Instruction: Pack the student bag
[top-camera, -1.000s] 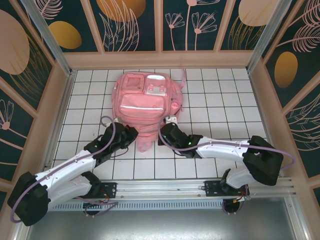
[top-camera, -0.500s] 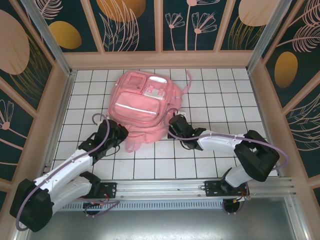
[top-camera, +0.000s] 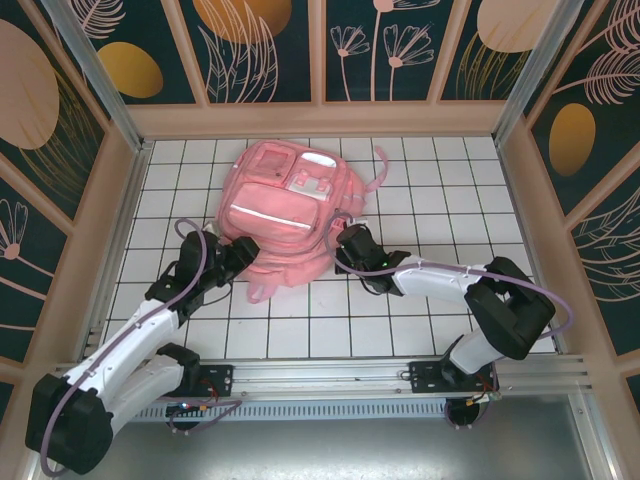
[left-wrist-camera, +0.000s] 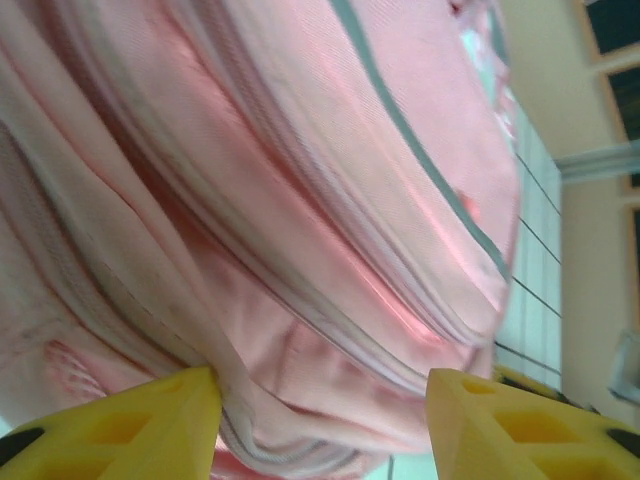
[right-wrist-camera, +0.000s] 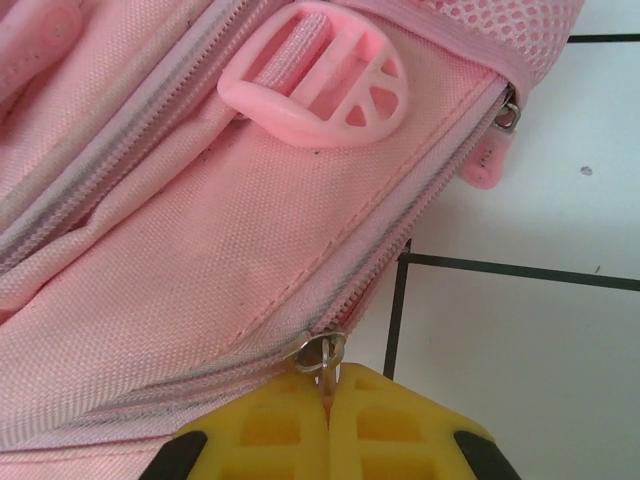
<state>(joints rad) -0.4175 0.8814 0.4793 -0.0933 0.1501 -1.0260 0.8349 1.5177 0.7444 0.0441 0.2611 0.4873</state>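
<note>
The student bag (top-camera: 285, 215), pink with a pale strip and a white patch, lies tilted on the white tiled floor (top-camera: 440, 190). My left gripper (top-camera: 240, 255) sits at its lower left edge. In the left wrist view its yellow fingers (left-wrist-camera: 160, 420) stand apart, open (left-wrist-camera: 322, 410), with the bag's zippered side (left-wrist-camera: 300, 250) bulging between them. My right gripper (top-camera: 345, 240) is at the bag's lower right side. It is shut (right-wrist-camera: 328, 385) on a small metal zipper pull (right-wrist-camera: 322, 352) at the end of a pink zipper. A pink plastic buckle (right-wrist-camera: 320, 85) lies just above.
Wooden-framed patterned walls (top-camera: 140, 160) box in the floor on three sides. A metal rail (top-camera: 330, 375) with the arm bases runs along the near edge. A loose pink strap (top-camera: 378, 165) trails off the bag's upper right. A second zipper pull (right-wrist-camera: 507, 115) hangs at the bag's corner.
The bag has swung and slid toward the back left. My left gripper has opened and let go of the fabric. The right gripper kept hold of the zipper pull and moved with it.
</note>
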